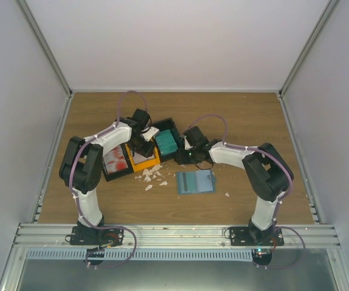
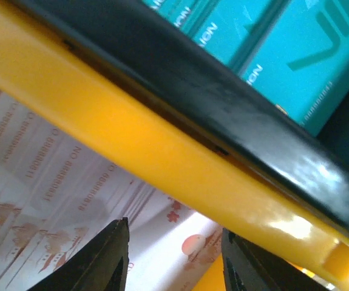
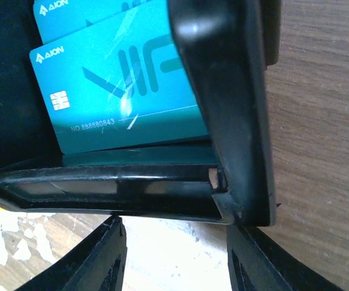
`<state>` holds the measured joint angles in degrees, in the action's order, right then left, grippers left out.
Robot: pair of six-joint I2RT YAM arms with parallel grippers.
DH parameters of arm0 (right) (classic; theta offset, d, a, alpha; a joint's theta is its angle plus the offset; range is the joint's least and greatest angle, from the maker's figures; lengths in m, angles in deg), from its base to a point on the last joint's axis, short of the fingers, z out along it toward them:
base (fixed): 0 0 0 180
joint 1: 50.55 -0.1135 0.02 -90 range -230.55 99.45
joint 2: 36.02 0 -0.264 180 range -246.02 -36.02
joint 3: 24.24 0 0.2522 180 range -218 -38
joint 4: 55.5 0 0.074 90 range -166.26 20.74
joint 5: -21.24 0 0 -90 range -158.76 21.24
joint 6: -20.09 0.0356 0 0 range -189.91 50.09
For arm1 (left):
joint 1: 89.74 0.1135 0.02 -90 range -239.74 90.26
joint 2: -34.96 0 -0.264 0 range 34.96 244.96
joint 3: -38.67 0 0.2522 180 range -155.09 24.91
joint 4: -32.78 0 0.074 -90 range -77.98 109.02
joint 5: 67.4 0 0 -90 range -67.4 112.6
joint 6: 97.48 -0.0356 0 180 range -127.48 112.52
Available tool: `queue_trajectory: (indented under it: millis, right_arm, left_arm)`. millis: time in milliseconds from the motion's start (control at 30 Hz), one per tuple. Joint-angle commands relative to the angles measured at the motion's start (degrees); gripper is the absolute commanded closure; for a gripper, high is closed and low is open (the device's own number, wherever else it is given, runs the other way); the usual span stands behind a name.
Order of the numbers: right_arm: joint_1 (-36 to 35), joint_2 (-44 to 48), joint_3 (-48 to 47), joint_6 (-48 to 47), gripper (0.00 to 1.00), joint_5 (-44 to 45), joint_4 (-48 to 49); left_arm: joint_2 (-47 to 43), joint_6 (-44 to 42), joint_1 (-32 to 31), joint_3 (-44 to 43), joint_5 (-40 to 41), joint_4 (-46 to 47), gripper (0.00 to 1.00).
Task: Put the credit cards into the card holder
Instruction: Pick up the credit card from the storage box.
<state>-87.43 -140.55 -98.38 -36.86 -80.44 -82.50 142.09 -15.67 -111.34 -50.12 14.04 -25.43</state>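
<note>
The slate-blue card holder [image 1: 195, 181] lies open and flat on the table, in front of the right arm. Teal credit cards [image 1: 167, 144] [image 3: 125, 91] fill the right compartment of the black-and-orange bin [image 1: 139, 166]. White cards with red marks [image 1: 117, 160] [image 2: 47, 176] lie in its left compartment. My left gripper [image 1: 142, 147] [image 2: 174, 264] hangs part open just above the pale cards in the middle compartment, beside the orange divider [image 2: 162, 145]. My right gripper [image 1: 184, 156] [image 3: 174, 260] sits at the bin's near right corner. Bare wood shows in the gap from one finger to the other.
Small white scraps [image 1: 152, 175] [image 3: 22, 242] litter the wood between the bin and the card holder, with one more [image 1: 227, 195] to the right. The bin's black wall [image 3: 223, 109] stands directly ahead of the right fingers. Grey walls enclose the table.
</note>
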Motion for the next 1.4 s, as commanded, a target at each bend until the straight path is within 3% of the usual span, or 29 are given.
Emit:
queue_trajectory:
  millis: [0,267,567,733,1067,1267,1367]
  right_arm:
    - [0.52,-2.08,-2.83,0.33,0.54,0.75,0.06]
    - [1.23,-3.6,-5.97,0.6,0.56,3.13,-0.11]
    - [1.82,-4.43,-6.96,1.0,0.57,3.82,0.58]
    - [1.83,-4.62,-6.64,0.94,0.57,3.52,0.98]
    - [1.77,-5.18,-6.25,0.95,0.57,2.83,1.55]
    - [1.8,-5.74,-6.24,0.93,0.57,1.54,2.5]
    - [1.84,-6.04,-6.54,0.94,0.57,1.56,2.36]
  left_arm:
    - [1.09,0.4,-0.09,0.55,-1.92,-1.13,0.59]
    - [0.35,2.12,-0.21,3.84,2.36,1.81,0.54]
    - [-5.09,3.31,-0.11,6.0,4.69,7.12,0.67]
    - [-3.9,3.86,-0.15,5.27,6.73,6.54,0.55]
    - [-1.12,2.59,-0.1,3.25,7.81,6.42,0.42]
    - [2.41,0.65,-0.12,2.81,4.12,4.81,0.41]
    - [2.37,0.43,-0.1,3.21,2.25,4.76,0.45]
